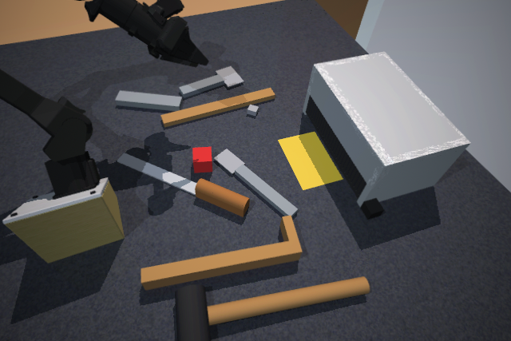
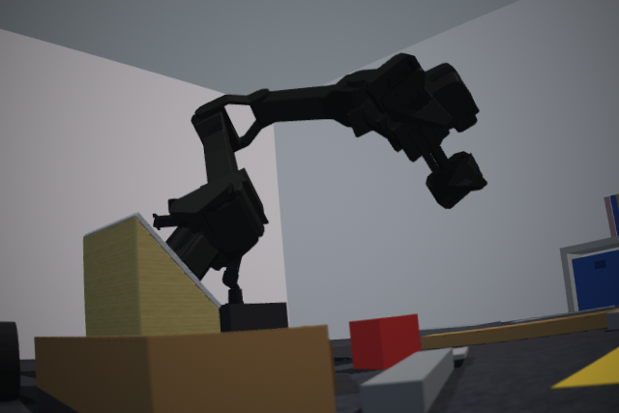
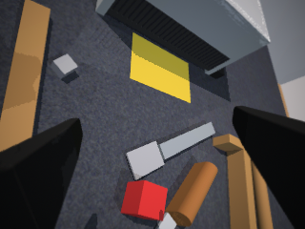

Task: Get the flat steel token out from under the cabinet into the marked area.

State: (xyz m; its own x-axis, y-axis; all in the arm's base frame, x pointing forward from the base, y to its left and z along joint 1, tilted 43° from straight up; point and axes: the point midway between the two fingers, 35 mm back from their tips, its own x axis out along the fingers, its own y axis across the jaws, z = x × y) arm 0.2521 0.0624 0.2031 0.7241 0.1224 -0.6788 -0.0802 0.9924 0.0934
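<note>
The cabinet (image 1: 392,110) (image 3: 205,31) stands at the right in the top view, with dark vent slots low on its front. I cannot make out the steel token; the slots show only dark. The yellow marked area (image 1: 303,164) (image 2: 595,373) (image 3: 157,78) lies flat in front, partly in the cabinet's shadow. My gripper (image 1: 201,62) (image 3: 157,120) is open and empty, high above the table. An L-shaped wooden hook (image 1: 223,264) (image 2: 240,368) (image 3: 239,191) lies near the front. A grey bar with a pale flat head (image 1: 263,188) (image 3: 188,140) lies between the hook and the red cube.
A red cube (image 1: 202,159) (image 2: 385,340) (image 3: 145,199) sits beside an orange-handled blade (image 1: 223,196) (image 3: 193,193). A mallet (image 1: 288,300) lies in front. Behind are a wooden strip (image 1: 218,107) (image 3: 21,72), a small pale cube (image 1: 252,110) (image 3: 65,64), a grey bar (image 1: 148,100) and another headed bar (image 1: 202,85).
</note>
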